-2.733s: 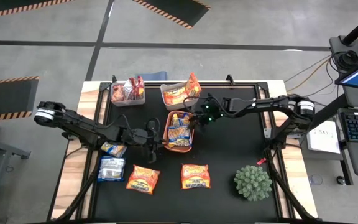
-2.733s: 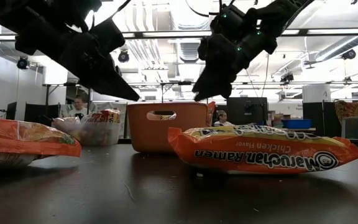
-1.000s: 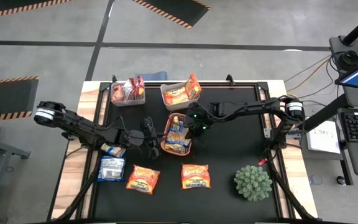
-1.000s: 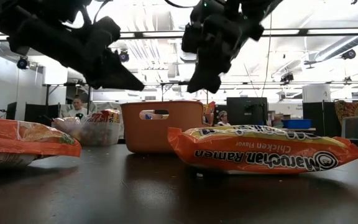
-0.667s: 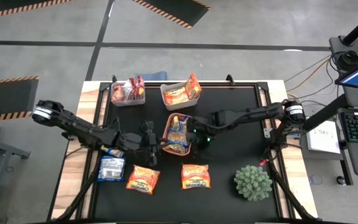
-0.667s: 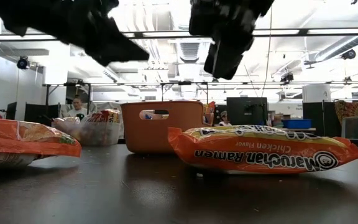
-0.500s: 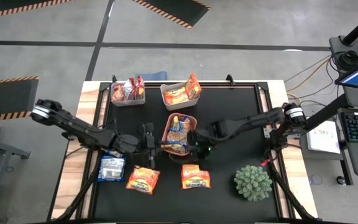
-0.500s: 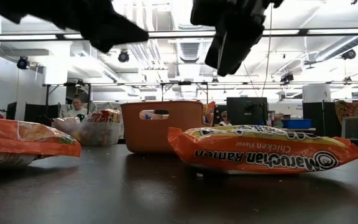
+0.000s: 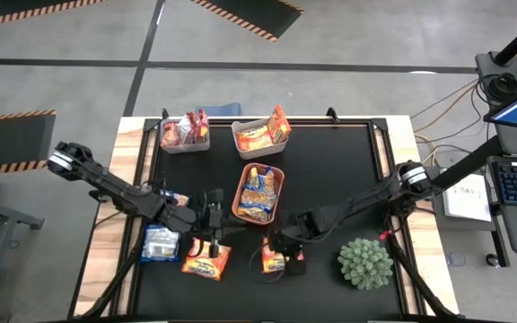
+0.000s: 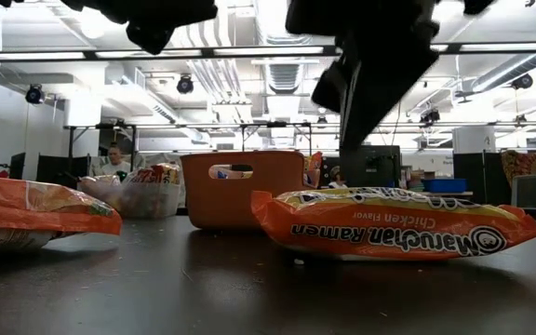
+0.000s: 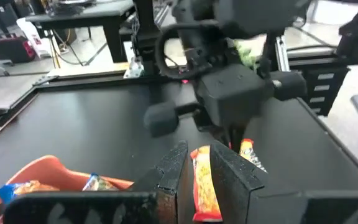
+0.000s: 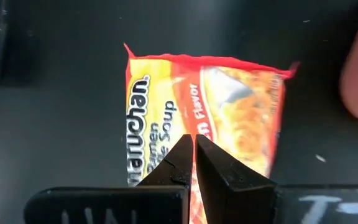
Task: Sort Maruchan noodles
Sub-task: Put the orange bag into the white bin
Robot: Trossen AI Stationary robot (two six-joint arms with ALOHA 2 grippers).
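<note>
Noodle packets on the mat: an orange chicken-flavour packet (image 9: pixel 282 256) lies flat at the near middle of the black table (image 9: pixel 348 170); another orange packet (image 9: pixel 206 261) lies to its left, and a pale silvery-blue packet (image 9: pixel 160 243) left of that.
Sorted packets: several sit in the orange tray (image 9: pixel 275 169) at the table's centre, more in the two clear bins (image 9: pixel 184 133) at the far edge.
Right gripper (image 9: pixel 281 251): hovering right over the near-middle orange packet, fingers (image 12: pixel 219 171) pressed together, holding nothing; its wrist view looks straight down on that packet.
Left gripper (image 9: pixel 212 235): above the left orange packet, fingers (image 11: pixel 229 177) parted only a sliver. An orange packet shows in the gap in its wrist view, but I cannot tell whether it is pinched or lies beyond.
Green plant ball (image 9: pixel 364 262): near right, well apart from the packets.
Room: a person (image 10: pixel 114 160) far behind the table.
</note>
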